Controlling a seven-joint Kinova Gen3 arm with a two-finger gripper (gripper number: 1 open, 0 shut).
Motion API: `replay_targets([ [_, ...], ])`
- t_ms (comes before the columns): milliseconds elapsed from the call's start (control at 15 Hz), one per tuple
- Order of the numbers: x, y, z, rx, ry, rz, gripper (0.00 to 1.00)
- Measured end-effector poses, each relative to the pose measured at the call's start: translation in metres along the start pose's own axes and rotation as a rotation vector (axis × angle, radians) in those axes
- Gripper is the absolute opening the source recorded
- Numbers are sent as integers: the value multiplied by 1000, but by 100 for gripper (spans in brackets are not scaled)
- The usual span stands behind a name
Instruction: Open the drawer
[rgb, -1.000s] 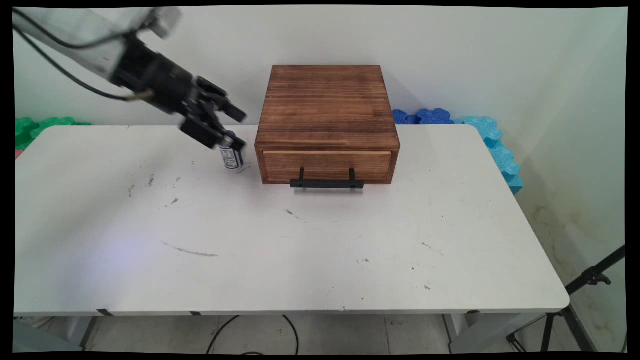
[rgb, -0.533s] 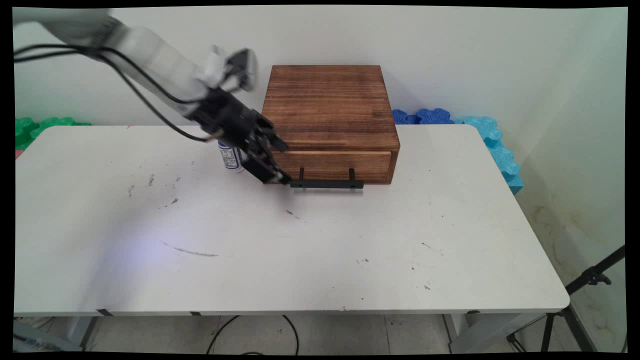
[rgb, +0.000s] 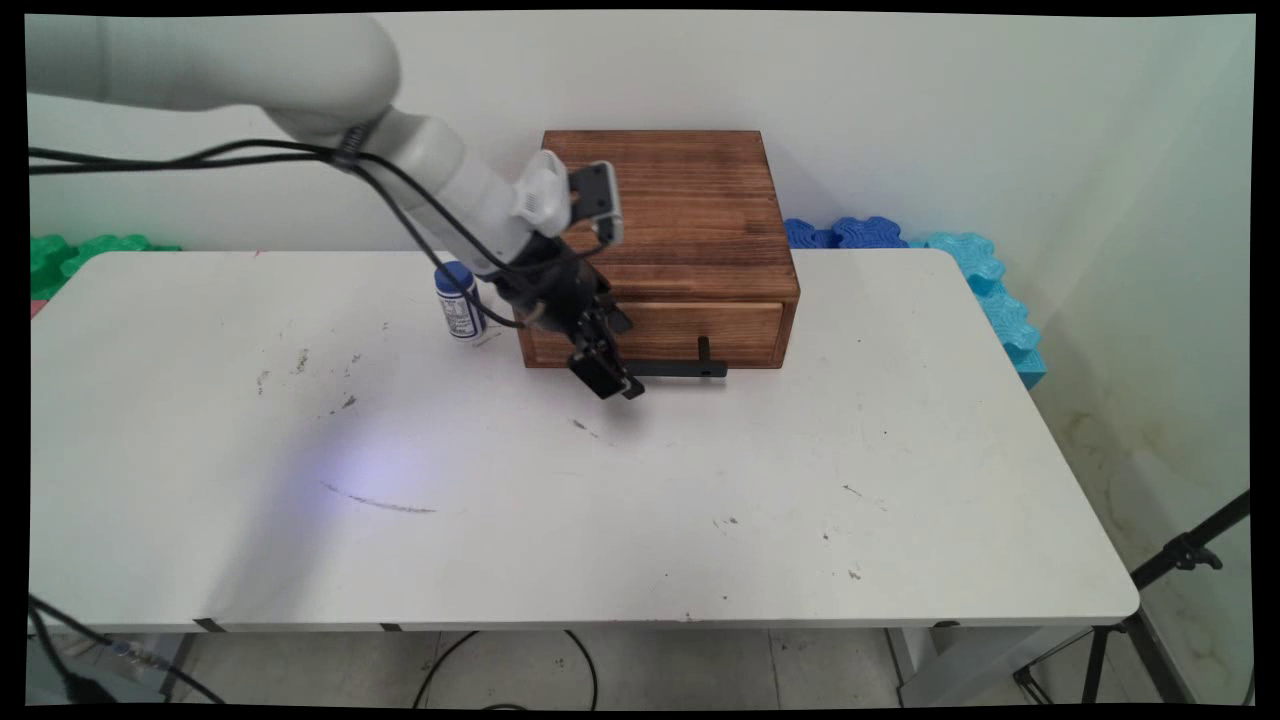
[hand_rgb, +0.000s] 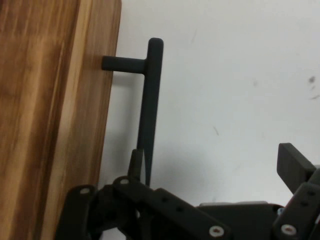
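From the main view, the wooden drawer box (rgb: 655, 240) is sitting at the back of the white table (rgb: 700, 500), close to the wall. The black gripper (rgb: 607, 378) is hanging right at the box's front face, down at the left end of the black bar handle (rgb: 690, 367), which is sticking out from the closed drawer front (rgb: 735, 330). A small white bottle with a blue cap (rgb: 458, 300) is standing upright on the table just left of the box, behind the arm's wrist. Blue foam pieces (rgb: 960, 270) are lying behind and to the right of the box, past the table's far edge.

In the hand view, the box (hand_rgb: 50, 120) is filling the left side, with the handle (hand_rgb: 147, 110) running alongside it and one post joining it to the wood. The gripper (hand_rgb: 215, 175) is standing open, its fingers (hand_rgb: 295, 167) spread wide: one is rising just beside the handle's near end, the other well off to the right over bare table (hand_rgb: 240, 90).
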Motion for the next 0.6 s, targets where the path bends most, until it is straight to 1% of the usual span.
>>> replay_targets([
  [267, 11, -4, 28, 17, -34, 43, 100],
  [600, 14, -11, 54, 35, -63, 86, 100],
])
